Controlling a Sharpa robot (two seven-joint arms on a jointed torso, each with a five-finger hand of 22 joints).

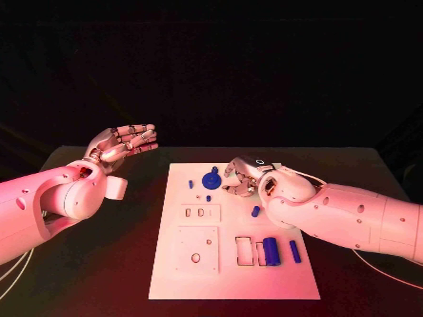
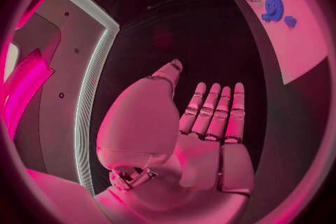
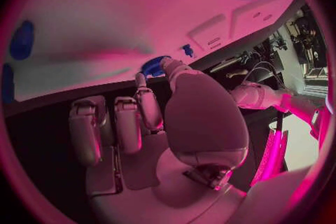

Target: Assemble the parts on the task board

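The white task board (image 1: pixel 232 279) lies in the middle of the table. A blue gear (image 1: pixel 211 179) stands near its far edge, with a small blue peg (image 1: pixel 191 183) and a blue stub (image 1: pixel 207 197) close by. My right hand (image 1: pixel 246 176) hovers just right of the gear with nothing in it. In the right wrist view its thumb tip comes up to the gear (image 3: pixel 154 65). A short blue piece (image 1: pixel 256 211) lies under the right wrist. My left hand (image 1: pixel 125 141) is raised left of the board, palm open, fingers straight (image 2: pixel 213 112).
A thick blue cylinder (image 1: pixel 271 251) and a thin blue rod (image 1: pixel 295 251) lie near the board's right front, beside rectangular slots (image 1: pixel 243 250). A square plate with holes (image 1: pixel 198 249) sits at the left front. Black table surrounds the board.
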